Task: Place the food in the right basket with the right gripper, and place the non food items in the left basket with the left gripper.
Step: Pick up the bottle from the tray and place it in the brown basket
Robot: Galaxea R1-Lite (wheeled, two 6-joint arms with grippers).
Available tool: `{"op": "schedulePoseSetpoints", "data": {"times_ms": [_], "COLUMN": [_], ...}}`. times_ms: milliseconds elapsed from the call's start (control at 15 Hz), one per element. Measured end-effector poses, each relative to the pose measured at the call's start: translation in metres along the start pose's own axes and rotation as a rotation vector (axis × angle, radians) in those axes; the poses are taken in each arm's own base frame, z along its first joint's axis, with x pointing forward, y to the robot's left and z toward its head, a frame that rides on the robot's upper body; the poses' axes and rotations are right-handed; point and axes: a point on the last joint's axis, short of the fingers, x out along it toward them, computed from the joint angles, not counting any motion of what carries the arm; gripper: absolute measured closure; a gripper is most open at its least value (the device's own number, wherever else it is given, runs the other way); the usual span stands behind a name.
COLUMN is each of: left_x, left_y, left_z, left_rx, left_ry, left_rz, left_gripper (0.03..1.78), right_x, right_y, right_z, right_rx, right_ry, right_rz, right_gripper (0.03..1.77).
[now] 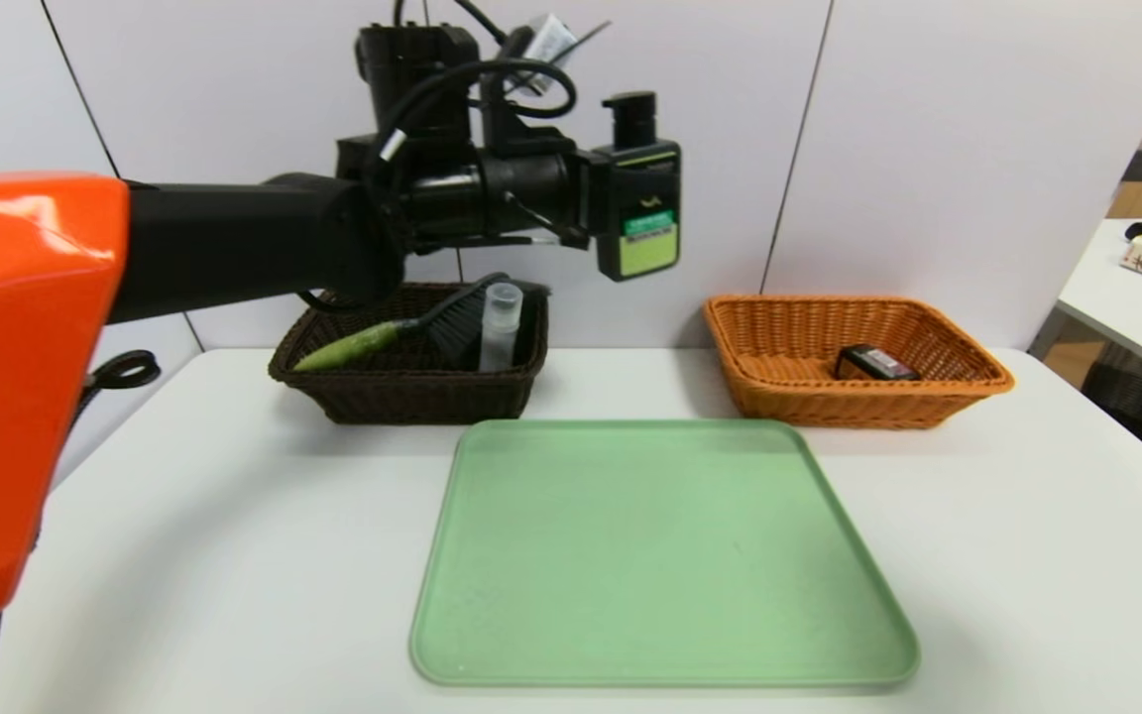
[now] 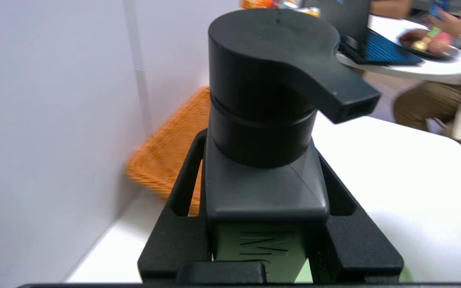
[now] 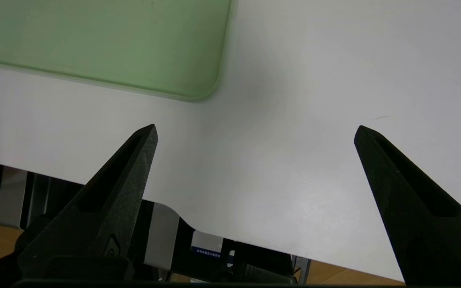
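Aloft above the white table (image 1: 234,555), the left gripper (image 1: 599,203) holds the dark green pump bottle (image 1: 638,213) upright, its jaws clamped on the bottle's body just below the black pump head, level with the wall panels and over the gap between the two baskets. Below and to its left sits the dark brown basket (image 1: 412,397), already holding the lime-handled brush (image 1: 383,335) and the white bottle (image 1: 500,327); the orange basket (image 1: 858,392) on the far right holds the black food packet (image 1: 874,363). The green tray (image 1: 660,555) in front lies bare. By the look of it, this bottle is the last non-food item in transit. Judged from here, the next move calls for carrying it left over the brown basket, lowering it clear of the brush and bottle, then letting go. The right gripper (image 3: 254,132) hangs with jaws spread wide over the table's near edge, holding nothing.
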Motion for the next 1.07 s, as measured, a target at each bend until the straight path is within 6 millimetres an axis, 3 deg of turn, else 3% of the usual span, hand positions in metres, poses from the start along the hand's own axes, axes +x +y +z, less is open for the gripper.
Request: {"op": "schedulePoseSetpoints", "data": {"times_ms": [267, 467, 800, 1067], "left_x": [-0.067, -0.116, -0.167, -0.174], "left_y": [0.052, 0.081, 0.094, 0.093], "left_z": [0.024, 0.024, -0.018, -0.047], "left_rx": [0.027, 0.036, 0.041, 0.048], "left_ry": [-0.015, 0.016, 0.163, 0.154], "left_rz": [0.225, 0.386, 0.496, 0.467], "left_gripper": [1.18, 1.18, 1.18, 1.18], "right_x": [0.008, 0.010, 0.015, 0.018], "right_y": [-0.002, -0.002, -0.004, -0.004], "right_z": [0.005, 0.005, 0.007, 0.008], "right_rx": [-0.021, -0.023, -0.021, -0.018], "right_ry": [-0.057, -0.057, -0.038, -0.028], "right_rz": [-0.002, 0.000, 0.005, 0.004], "right_gripper": [0.10, 0.10, 0.10, 0.10]}}
